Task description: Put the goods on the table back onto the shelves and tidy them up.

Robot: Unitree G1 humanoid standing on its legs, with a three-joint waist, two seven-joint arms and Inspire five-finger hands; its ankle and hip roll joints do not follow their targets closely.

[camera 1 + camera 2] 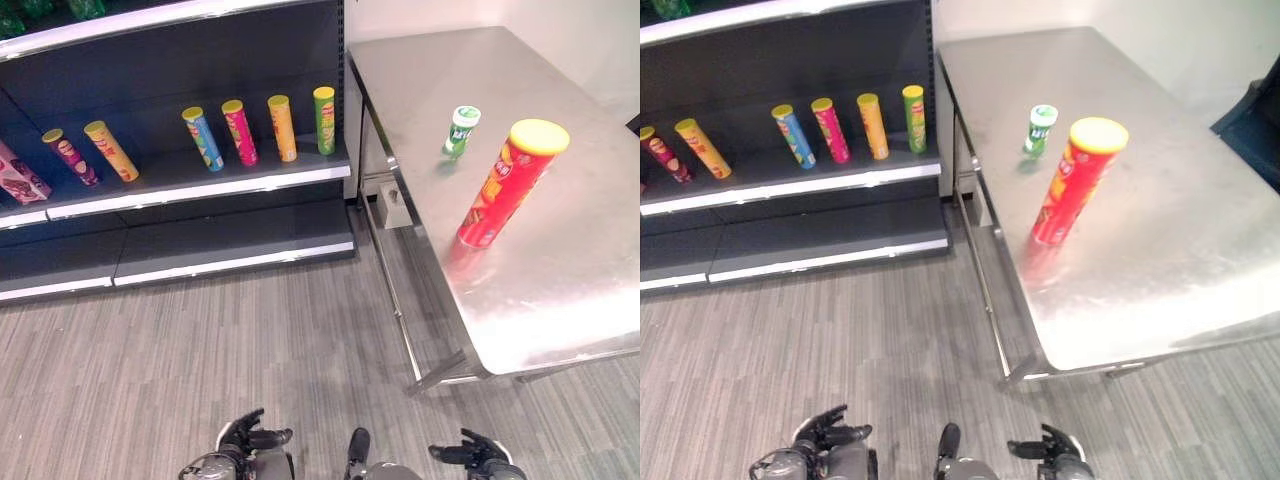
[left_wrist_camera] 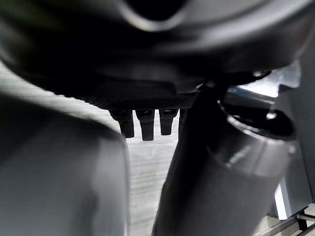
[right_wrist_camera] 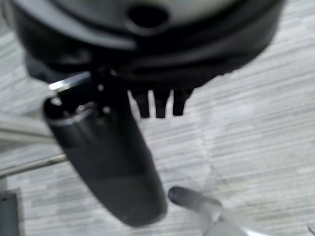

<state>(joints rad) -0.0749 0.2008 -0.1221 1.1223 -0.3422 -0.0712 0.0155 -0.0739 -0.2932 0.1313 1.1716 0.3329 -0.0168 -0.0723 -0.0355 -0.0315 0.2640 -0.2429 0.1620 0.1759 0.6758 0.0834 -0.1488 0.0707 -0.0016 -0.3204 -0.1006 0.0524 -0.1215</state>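
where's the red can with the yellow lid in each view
Left eye view: the red can stands upright on the steel table, right of centre.
Right eye view: the same can stands on the table, just right of centre.
Left wrist view: not in it.
Right wrist view: not in it.
Shared landmark: the small green bottle standing just behind the can, nearer the shelf side, seen from both eyes.

No print can be read. The red can (image 1: 508, 185) beside the green bottle (image 1: 460, 131) on the table (image 1: 560, 290) bears a label, as do the cans on the shelf (image 1: 200, 185), all too small to make out.
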